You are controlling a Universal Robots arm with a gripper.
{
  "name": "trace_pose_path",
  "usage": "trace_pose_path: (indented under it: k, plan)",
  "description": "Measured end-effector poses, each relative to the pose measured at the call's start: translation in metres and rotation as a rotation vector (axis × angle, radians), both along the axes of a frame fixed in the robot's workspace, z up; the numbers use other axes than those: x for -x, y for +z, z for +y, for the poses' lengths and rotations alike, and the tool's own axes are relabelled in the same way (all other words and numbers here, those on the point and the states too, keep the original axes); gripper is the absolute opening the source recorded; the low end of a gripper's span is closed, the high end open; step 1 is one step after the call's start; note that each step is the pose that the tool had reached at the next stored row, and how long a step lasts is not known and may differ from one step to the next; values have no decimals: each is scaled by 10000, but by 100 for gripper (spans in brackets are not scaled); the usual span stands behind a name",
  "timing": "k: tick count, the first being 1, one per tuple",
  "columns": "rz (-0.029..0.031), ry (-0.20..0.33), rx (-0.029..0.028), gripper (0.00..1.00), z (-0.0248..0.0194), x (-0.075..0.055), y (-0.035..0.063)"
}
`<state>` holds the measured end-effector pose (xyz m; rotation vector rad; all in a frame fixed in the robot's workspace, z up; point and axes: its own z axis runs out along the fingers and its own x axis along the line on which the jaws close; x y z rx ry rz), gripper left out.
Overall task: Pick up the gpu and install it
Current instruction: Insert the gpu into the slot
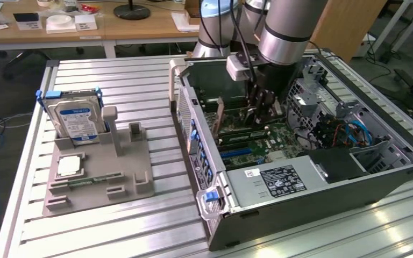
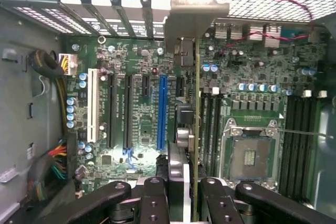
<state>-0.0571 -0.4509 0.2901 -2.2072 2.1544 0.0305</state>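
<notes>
Green gpu (image 2: pixel 190 129) edge-on, bracket toward case (image 1: pixel 378 183) rear (clamped in jaws).

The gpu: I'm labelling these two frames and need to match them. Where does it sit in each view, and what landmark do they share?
Exterior view: the gpu stands on edge inside the open computer case, under the gripper, above the motherboard.
Wrist view: the gpu runs edge-on up the middle, clamped between the jaws, its bracket toward the case's slot openings.
Shared landmark: the blue slot on the motherboard.
</notes>
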Motion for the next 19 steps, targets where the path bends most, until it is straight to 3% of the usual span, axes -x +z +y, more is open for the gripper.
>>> trace_pose_path:
  k: [2,7,10,13,17,19]
  plan:
    - [1,-22,1,28,-32,1,-16]
    - [-1,-182,0,28,-42,31,-89]
    - [-1,-220,0,28,-77,35,-115]
    - [0,-270,8,28,-84,55,-149]
    - [-1,-311,14,28,-140,55,-172]
    - [0,-329,16,28,-147,64,-189]
